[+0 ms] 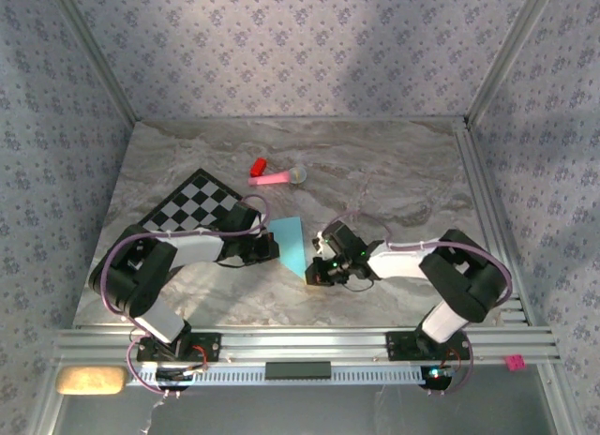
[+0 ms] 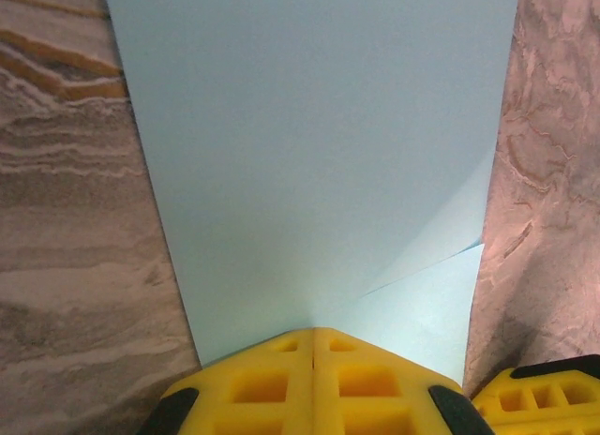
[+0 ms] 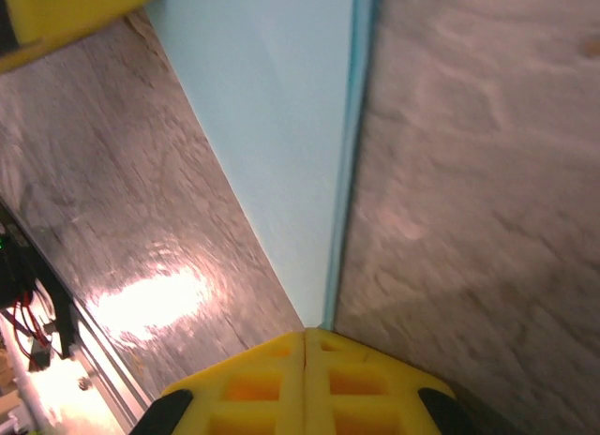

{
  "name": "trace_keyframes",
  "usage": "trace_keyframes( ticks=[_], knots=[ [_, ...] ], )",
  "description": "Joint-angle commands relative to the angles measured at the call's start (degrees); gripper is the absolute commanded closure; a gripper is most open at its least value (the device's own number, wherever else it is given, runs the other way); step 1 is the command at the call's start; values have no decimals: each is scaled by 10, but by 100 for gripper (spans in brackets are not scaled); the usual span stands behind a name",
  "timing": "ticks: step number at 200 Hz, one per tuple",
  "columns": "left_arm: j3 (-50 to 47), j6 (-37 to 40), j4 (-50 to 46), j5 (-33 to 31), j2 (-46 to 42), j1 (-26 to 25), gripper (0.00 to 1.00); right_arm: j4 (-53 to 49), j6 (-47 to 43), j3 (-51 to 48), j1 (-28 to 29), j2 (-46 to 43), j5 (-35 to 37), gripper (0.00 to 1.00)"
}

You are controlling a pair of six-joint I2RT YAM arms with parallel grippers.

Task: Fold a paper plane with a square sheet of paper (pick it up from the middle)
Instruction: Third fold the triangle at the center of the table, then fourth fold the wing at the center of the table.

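**Both grippers shut, tips at the folded blue sheet**

The left gripper [image 1: 271, 248] has its yellow fingers [image 2: 258, 388] pressed flat together, with no gap along the seam between them. Their tips sit at the near edge of the light-blue sheet of paper [image 1: 292, 243], which spreads away from them across the marble table [image 1: 403, 172]. Whether they pinch the paper or only rest on it cannot be told.

The right gripper [image 1: 315, 270] is likewise fully closed. Its fingers [image 3: 253, 390] meet at the narrow pointed end of the sheet, where a doubled edge runs up from the tips. A grip there cannot be confirmed either.

The sheet lies flat on the table between the two grippers, near the middle of the table's front half. It is partly folded, with one slanted flap showing near the left fingers. In the left wrist view, the right gripper's yellow tips sit just beside the sheet's corner.

Behind the left arm lies a black-and-white checkered mat [image 1: 192, 205]. Further back sit a pink stick toy [image 1: 272, 179], a small red piece [image 1: 257, 165] and a pale ball [image 1: 298, 175], all apart from the paper.
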Motion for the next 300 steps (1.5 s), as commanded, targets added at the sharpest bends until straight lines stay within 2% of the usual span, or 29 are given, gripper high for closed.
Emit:
trace_keyframes(
  ticks=[1, 33, 70, 101, 116, 132, 153, 165, 178, 193, 230, 267, 300],
  knots=[
    [-7, 4, -41, -24, 16, 1, 96, -56, -17, -23, -8, -34, 28, 95],
    [-17, -19, -26, -17, 4, -6, 95, -71, -11, -31, -20, -94, 55, 94],
    [-39, -89, 24, -16, -14, -31, 94, -102, 0, -38, -31, -154, 121, 91],
    [-40, -144, 44, -52, -36, -75, 92, -128, 7, -43, -35, -186, 171, 88],
    [-28, -153, 25, -79, -53, -97, 90, -130, 7, -41, -35, -193, 182, 84],
    [-8, -144, -34, -137, -82, -111, 85, -134, 8, -35, -34, -197, 197, 77],
    [13, -119, -112, -200, -126, -110, 77, -140, 5, -21, -25, -196, 226, 67],
    [11, -106, -132, -212, -151, -99, 73, -144, -1, -9, -19, -192, 238, 63],
    [-2, -97, -131, -192, -170, -74, 69, -148, -14, 7, -11, -182, 246, 60],
    [-17, -87, -122, -146, -183, -34, 69, -160, -33, 33, 1, -161, 254, 59],
    [-34, -64, -83, -38, -195, 33, 64, -151, -54, 82, 15, -93, 208, 60],
    [-29, -67, -56, 16, -169, 47, 63, -117, -39, 90, 10, -46, 181, 61],
    [-30, -77, -39, 30, -141, 47, 63, -85, -32, 90, -2, -17, 146, 64]
  ],
)
